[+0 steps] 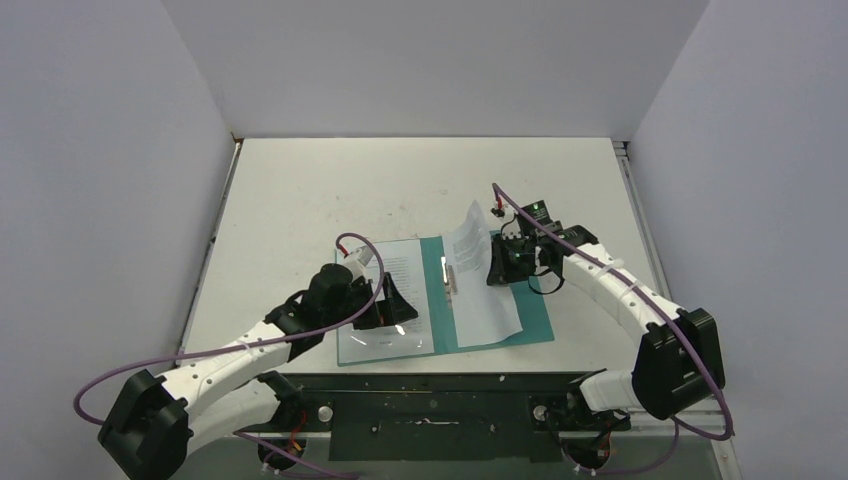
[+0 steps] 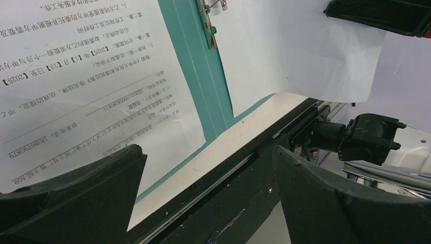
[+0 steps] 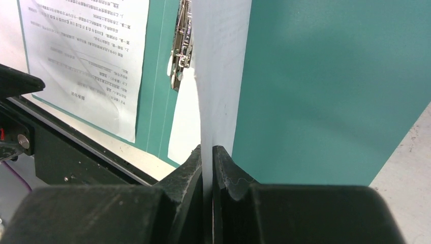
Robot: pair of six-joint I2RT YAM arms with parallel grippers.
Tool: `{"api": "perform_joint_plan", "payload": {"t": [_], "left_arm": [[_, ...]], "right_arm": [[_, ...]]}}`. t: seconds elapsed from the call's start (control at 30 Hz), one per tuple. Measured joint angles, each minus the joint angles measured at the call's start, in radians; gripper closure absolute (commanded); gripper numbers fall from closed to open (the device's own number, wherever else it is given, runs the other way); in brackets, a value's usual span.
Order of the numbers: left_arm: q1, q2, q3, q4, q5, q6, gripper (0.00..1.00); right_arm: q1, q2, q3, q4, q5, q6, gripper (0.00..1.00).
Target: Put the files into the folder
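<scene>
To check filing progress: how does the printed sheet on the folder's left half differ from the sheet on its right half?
The left sheet shows black text; so does the right sheet. The left sheet lies flat; the right sheet is raised at one edge, pinched by the jaws of the right gripper. Both are white paper on the open folder.

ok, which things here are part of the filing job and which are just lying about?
Job: folder, printed sheet lying in it, second printed sheet pinched in right tool, folder's clip, open left tool.
Lying about: nothing loose seen; only table and base rail.
</scene>
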Motion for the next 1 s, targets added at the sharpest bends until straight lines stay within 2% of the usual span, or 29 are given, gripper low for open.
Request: {"api": "perform_joint_plan", "payload": {"t": [0.17, 0.27, 0.33, 0.47, 0.57, 0.83, 1.0], "left_arm": [[0.000, -0.011, 0.000, -0.004, 0.002, 0.005, 0.03], [0.000, -0.016, 0.000, -0.010, 0.005, 0.007, 0.03], [0.000, -0.018, 0.000, -0.013, 0.006, 0.008, 0.03], [0.000, -0.023, 0.000, -0.022, 0.006, 0.012, 0.03], [0.000, -0.026, 0.000, -0.025, 0.006, 0.014, 0.03], [0.000, -0.026, 0.000, -0.025, 0.009, 0.023, 0.03], [0.000, -0.023, 0.000, -0.026, 0.009, 0.024, 0.03]], "right_arm": [[0.000, 0.020, 0.000, 0.003, 0.006, 0.005, 0.86], [0.000, 0.023, -0.001, 0.003, 0.010, 0.012, 0.78], [0.000, 0.023, 0.000, 0.005, 0.013, 0.017, 0.71], [0.000, 0.023, -0.001, 0.010, 0.028, 0.027, 0.50], [0.000, 0.023, -0.002, 0.013, 0.047, 0.031, 0.41], [0.000, 0.024, -0.008, 0.011, 0.126, 0.031, 0.27], [0.000, 0.025, -0.022, 0.012, 0.193, 0.032, 0.24]]}}
